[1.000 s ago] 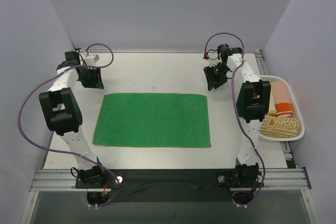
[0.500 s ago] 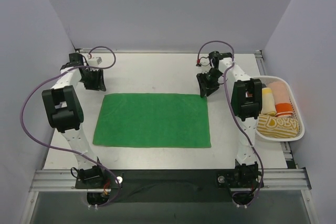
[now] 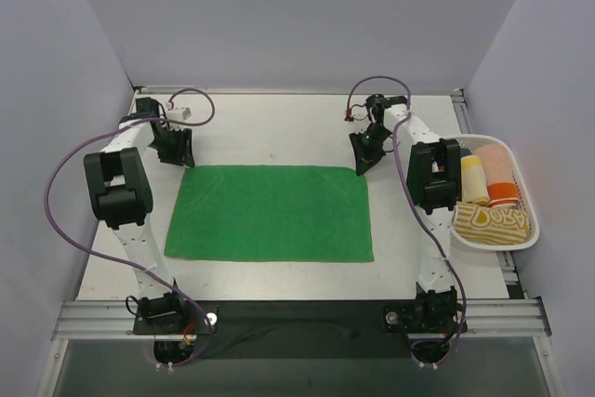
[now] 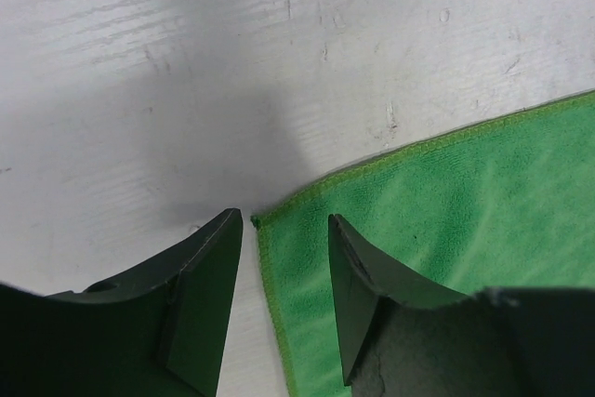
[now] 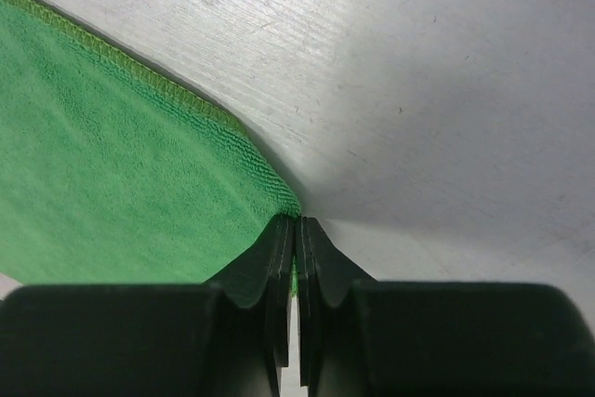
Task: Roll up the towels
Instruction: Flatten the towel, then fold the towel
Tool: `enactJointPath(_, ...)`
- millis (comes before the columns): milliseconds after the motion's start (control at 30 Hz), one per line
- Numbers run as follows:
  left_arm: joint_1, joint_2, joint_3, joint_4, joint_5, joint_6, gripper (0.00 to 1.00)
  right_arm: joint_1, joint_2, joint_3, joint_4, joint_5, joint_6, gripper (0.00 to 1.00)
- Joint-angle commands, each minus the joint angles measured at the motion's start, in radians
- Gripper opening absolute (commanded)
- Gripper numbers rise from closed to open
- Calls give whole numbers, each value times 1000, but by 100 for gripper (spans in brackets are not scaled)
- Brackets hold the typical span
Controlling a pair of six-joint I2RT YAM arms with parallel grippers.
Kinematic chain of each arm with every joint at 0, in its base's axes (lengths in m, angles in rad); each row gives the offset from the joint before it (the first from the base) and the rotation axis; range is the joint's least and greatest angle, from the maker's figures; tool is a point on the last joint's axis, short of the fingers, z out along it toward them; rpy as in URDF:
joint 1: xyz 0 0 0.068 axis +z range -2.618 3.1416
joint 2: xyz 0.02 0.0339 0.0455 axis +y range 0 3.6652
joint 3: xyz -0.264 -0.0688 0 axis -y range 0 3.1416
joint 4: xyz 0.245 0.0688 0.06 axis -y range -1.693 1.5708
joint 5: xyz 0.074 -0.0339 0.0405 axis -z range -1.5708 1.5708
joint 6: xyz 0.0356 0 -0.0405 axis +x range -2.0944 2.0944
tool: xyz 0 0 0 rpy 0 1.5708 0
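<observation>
Toward bench's far edge: right gripper (image 5: pixel 296 221) pinched green towel (image 3: pixel 270 212) corner thinly; left gripper (image 4: pixel 284 220) gaped astride other corner. Slip risked skewed roll.

Bright, even light; soft, diffuse shadows.

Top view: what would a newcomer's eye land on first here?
The bright green towel spread flat in the middle. The right gripper is shut on its far right corner, the left gripper open astride the far left one. A white basket of rolled towels sits at the right edge.
</observation>
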Motion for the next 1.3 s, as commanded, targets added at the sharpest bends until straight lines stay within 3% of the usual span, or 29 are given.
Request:
enactJointPath(0,-18,20,48,11,-19,8,52,0,-17,-5,-36,-2,1,2)
enactJointPath(333,-41,32,33,-17,-108,63,52,2,-27,-11,-37,1,-7,0)
enactJointPath(800,-55,4,-79,-15,-146,118,43,8,-26,-8,-37,13,-22,0)
enactJointPath(1033,-76,23,-56,-14,-156,120,28,4,-18,4,-36,16,-27,0)
enactJointPath(1267,-98,17,-50,-14,-163,127,1,-7,-12,21,-34,22,-35,0)
